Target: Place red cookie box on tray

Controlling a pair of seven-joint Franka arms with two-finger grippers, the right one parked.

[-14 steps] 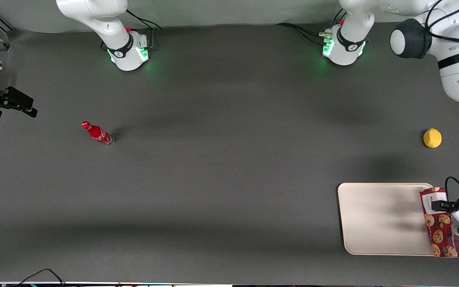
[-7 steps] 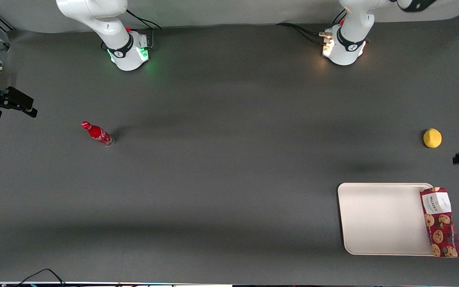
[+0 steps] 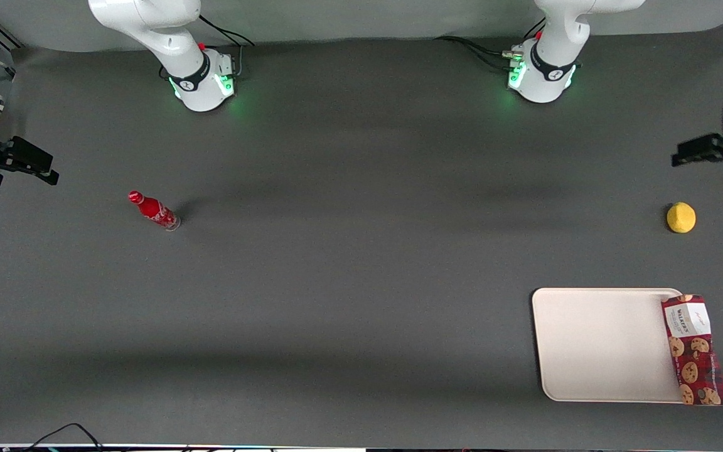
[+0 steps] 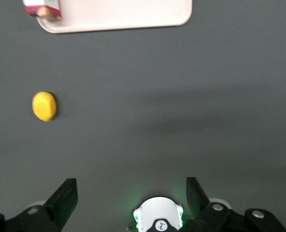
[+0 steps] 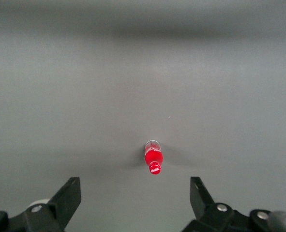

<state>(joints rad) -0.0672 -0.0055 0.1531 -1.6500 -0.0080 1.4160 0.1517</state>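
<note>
Starting at the parked arm's end of the bench (image 3: 361, 282): a small red bottle (image 3: 153, 211) stands alone on the dark grey surface, well apart from everything else. The right wrist view looks down on it (image 5: 153, 158), cap nearest the lens.

Mid bench is plain grey mat w/ soft shadows. The two arm bases sit along the edge farthest from the front cam, both w/ green lights on.

Toward the working arm's end, the tray (image 3: 600, 342) lies flat, nearer the front cam than the rest; its cream surface is bare across most of its width. The red cookie box (image 3: 694, 348) lies lengthwise along the tray's short edge at the working arm's end. It overlaps the rim and a strip of tray, w/ the rest hanging out over the bench. White-label end points away from the front cam. Can't tell if it sits flat or tipped on the rim. The wrist cam catches only one end of the box (image 4: 42, 7), on a corner of the tray (image 4: 118, 14).

A yellow lemon-like obj (image 3: 681, 217) sits on the bench, farther from the front cam than the tray and apart from it; also seen from the wrist (image 4: 44, 106).

The end effector (image 3: 681, 156) hangs above the bench, farther from the front cam than the yellow obj and well apart from the box. Its fingers are spread wide w/ nothing between them (image 4: 130, 186).
</note>
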